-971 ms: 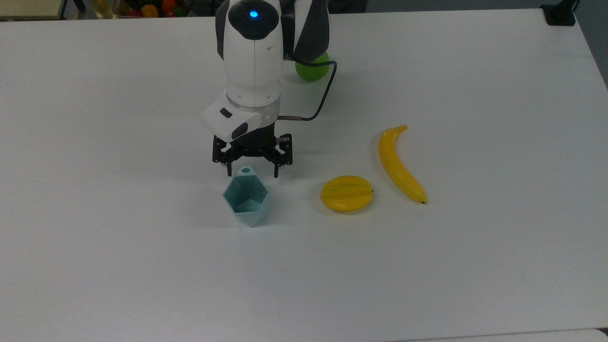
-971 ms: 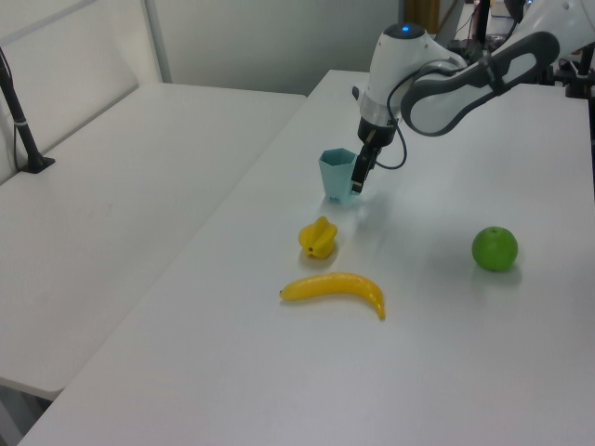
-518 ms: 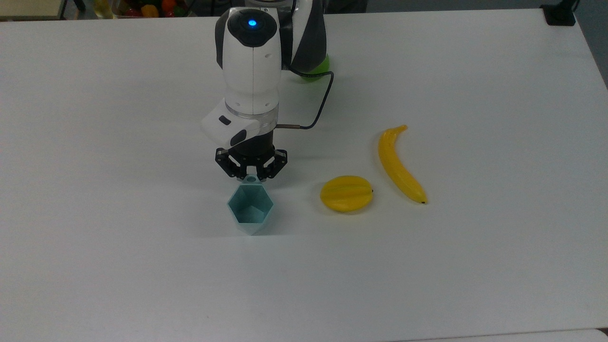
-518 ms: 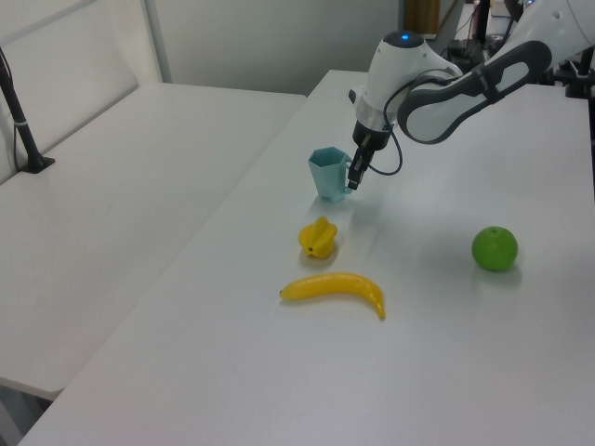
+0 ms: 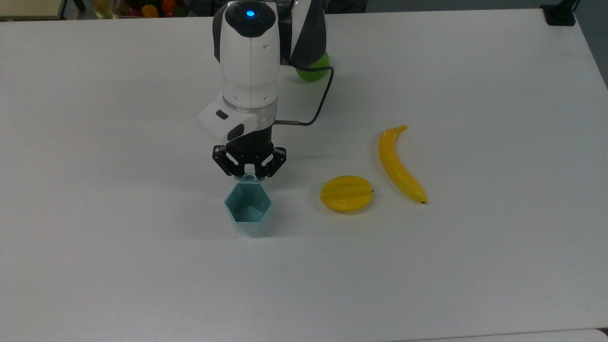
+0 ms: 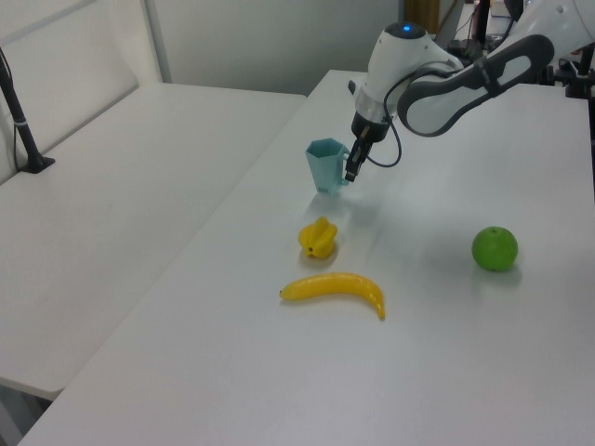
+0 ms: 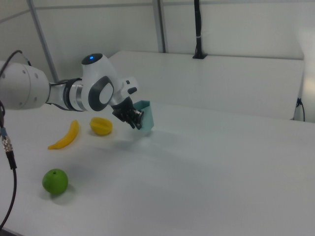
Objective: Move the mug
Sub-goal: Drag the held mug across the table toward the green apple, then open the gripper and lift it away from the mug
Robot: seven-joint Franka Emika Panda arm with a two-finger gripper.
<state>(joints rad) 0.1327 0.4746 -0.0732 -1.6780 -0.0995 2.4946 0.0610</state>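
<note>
The white arm [image 5: 249, 61] reaches down over the table from the top view's upper edge, its wrist pointing nearly straight down. A blue light glows on top of the last joint. The black gripper [image 5: 249, 176] has its two fingers drawn close together, pinching the mug's [image 5: 248, 209] small tab handle.

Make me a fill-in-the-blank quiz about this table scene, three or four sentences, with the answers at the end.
1. The hand is shut on the mug's ____.
2. In the top view, the long yellow fruit right of the starfruit is a ____.
3. The round fruit away from the others is coloured ____.
4. The mug's rim has ____ sides.

Answers: handle; banana; green; six
</note>
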